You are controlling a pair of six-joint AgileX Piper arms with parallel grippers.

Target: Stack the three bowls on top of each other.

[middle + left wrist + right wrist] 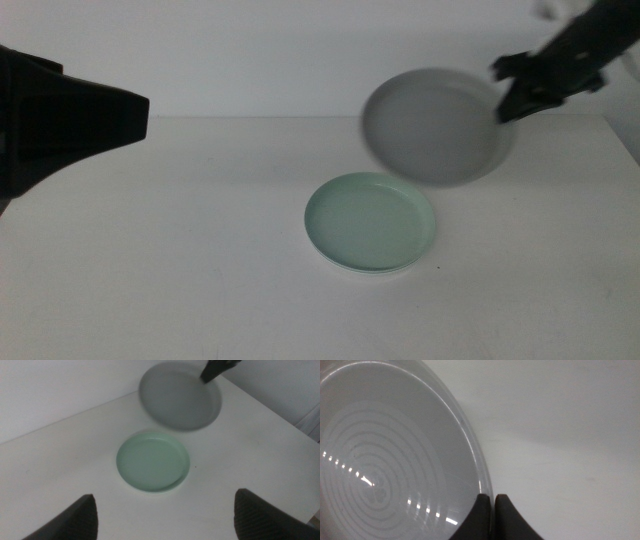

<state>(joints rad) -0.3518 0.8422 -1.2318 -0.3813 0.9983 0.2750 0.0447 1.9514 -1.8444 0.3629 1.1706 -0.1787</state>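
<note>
Aloft, your right gripper pinches the grey bowl rim, mint green bowl below; left gripper gapes.

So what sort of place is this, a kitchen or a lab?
Probably a lab test bench: a bare white table against a blank wall, one mint green bowl on it, and the right gripper carrying a grey bowl.

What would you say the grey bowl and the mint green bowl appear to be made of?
Grey bowl, held at its rim by the right gripper: probably glossy plastic or melamine, given the sharp light glints and moulded concentric rings. Mint green bowl on the table: likely similar plastic with a smooth, satin look; ceramic cannot be excluded.
</note>
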